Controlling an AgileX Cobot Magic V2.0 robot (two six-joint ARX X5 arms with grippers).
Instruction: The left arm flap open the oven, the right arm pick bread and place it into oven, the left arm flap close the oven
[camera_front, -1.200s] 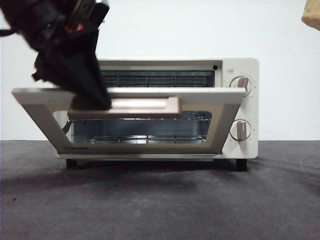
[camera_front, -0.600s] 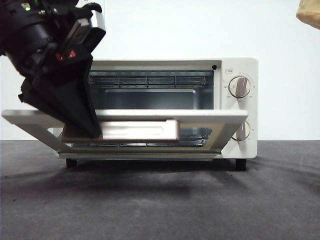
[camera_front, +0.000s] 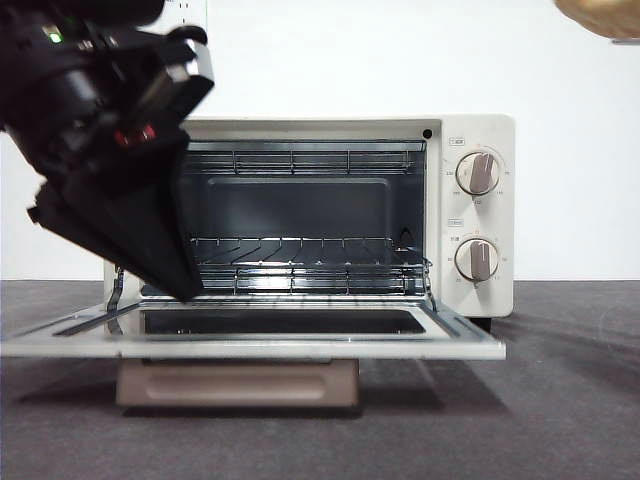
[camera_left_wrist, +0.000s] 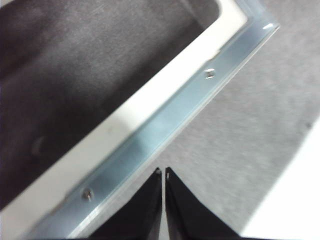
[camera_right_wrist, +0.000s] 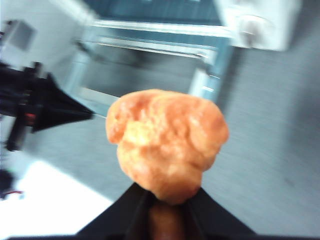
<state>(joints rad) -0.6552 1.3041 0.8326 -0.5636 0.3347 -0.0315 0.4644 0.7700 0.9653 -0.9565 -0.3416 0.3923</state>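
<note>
With the oven (camera_front: 300, 215) door (camera_front: 250, 340) lying flat open, the left gripper (camera_left_wrist: 163, 172) — jaws pressed together — hovers at its edge, while the right gripper (camera_right_wrist: 167, 200) pinches the bread (camera_right_wrist: 167, 142) aloft — next, onto the wire rack (camera_front: 300, 270).

oven (camera_front: 480, 130) door (camera_front: 300, 348) lying flat, mouth and wire rack (camera_front: 310, 275) unobstructed, left gripper (camera_front: 185, 290) crowding the opening's left edge
</note>
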